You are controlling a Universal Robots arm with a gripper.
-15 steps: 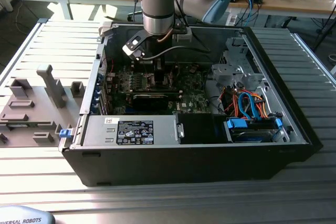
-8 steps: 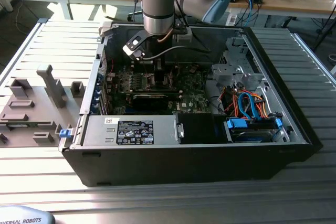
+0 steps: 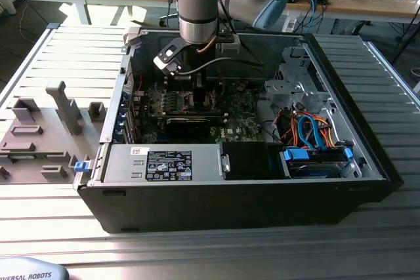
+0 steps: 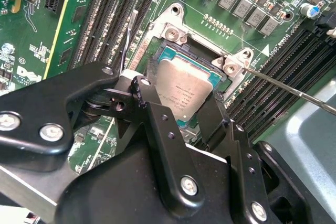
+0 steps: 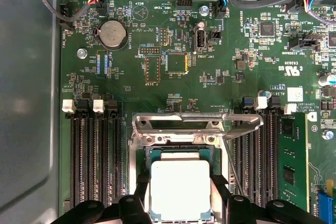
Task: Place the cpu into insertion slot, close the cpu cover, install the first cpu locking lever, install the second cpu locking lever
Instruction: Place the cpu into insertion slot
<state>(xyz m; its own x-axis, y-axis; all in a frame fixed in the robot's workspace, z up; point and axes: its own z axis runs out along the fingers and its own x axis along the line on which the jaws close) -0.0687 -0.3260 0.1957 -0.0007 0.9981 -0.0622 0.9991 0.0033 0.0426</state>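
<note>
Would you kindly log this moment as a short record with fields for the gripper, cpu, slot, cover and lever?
insertion slot: on the green board, its metal rim showing
cpu: metal top up, over the insertion slot; whether seated, cannot tell
gripper: jaws part open, at two opposite sides of the cpu
cpu cover: open, raised off the slot
locking lever: thin rod swung free, not latched

Raised cpu cover [image 5: 197, 128] and slanting lever rod [image 4: 294, 91] close beside the insertion slot [image 4: 170, 55].
</note>
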